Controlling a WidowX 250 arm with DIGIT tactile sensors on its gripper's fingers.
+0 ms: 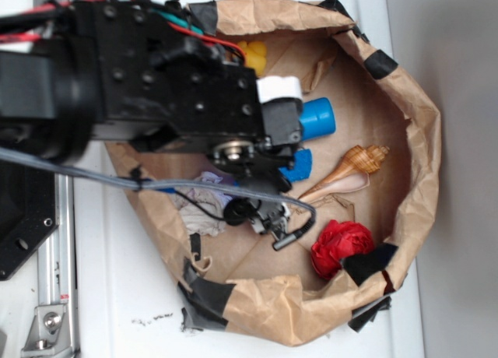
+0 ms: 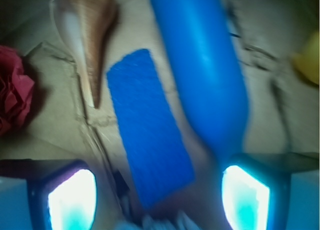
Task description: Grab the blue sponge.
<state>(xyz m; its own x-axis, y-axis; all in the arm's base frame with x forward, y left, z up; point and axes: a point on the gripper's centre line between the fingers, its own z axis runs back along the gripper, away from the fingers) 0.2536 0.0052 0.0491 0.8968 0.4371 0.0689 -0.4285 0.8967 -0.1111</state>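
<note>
Gripper (image 2: 157, 192) open, empty; the two fingers (image 2: 70, 200) glowing at the bottom corners of the wrist view, jaws standing wide apart. Hovering above the floor of a brown paper bag (image 1: 420, 140), not touching anything.

Blue sponge (image 2: 147, 125) lying flat on the bag floor, directly between the fingers and just ahead of them, long axis running away from the gripper and slightly skewed. Rough porous face up. In the exterior view only a corner of the blue sponge (image 1: 299, 165) showing past the arm.

Relative to the sponge: blue bottle (image 2: 202, 65) just beside it on one long edge, nearly touching at the near end; conch shell (image 2: 87, 35) just beside the other edge, toward the far end; red paper flower (image 2: 15, 87) beyond the shell; yellow object (image 2: 307, 60) beyond the bottle, blurred.

Step in hand, judged: approach and alignment over the sponge. Next move calls for straight descent, slight wrist rotation to match the skew, then closing across the short width. Risk: finger on the bottle side catching the bottle.
</note>
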